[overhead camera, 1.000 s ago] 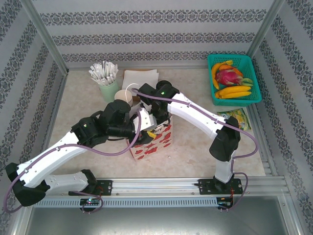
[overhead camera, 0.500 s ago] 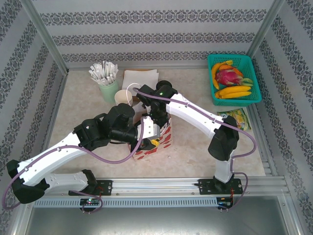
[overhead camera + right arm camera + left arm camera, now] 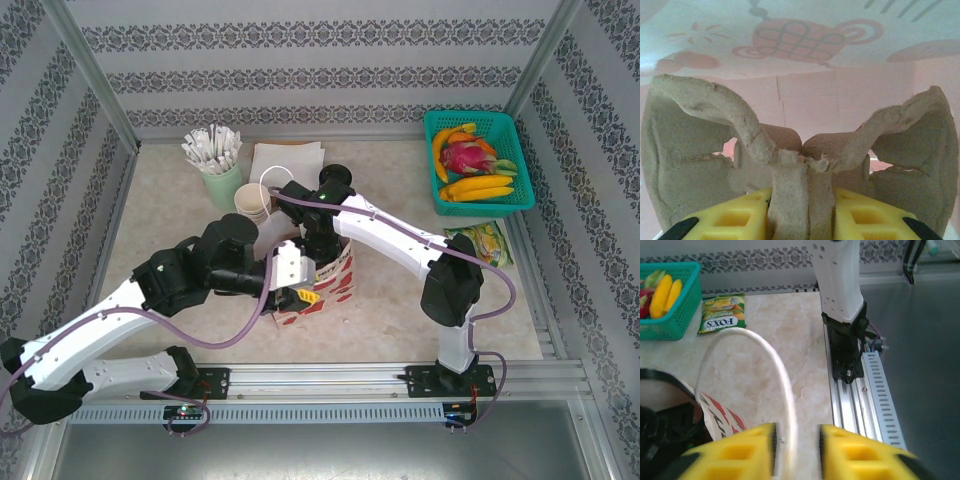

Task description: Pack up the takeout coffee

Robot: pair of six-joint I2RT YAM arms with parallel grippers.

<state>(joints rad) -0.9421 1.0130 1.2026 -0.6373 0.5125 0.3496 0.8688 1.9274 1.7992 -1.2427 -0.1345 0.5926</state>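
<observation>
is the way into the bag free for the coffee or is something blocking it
Not free. The right arm reaches down into the mouth of the bag, the right claw shut on the pulp carrier inside. The left claw stands open around one of the bag's white handles.

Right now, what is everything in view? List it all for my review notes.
paper bag: one, white with red print, table centre
handles: two, white, on the bag
pulp cup carrier: one, grey-brown, inside the bag
cup of sticks: one, pale green, far left
stacked cups: one stack, cream, beside it
napkins: one pile, white, far centre
basket: one, teal, far right
bananas: several, yellow, in basket
dragon fruit: one, pink, in basket
snack packet: one, yellow-green, near basket
left tool: yellow fingers, open around one handle
right tool: yellow fingers, shut on the carrier
</observation>
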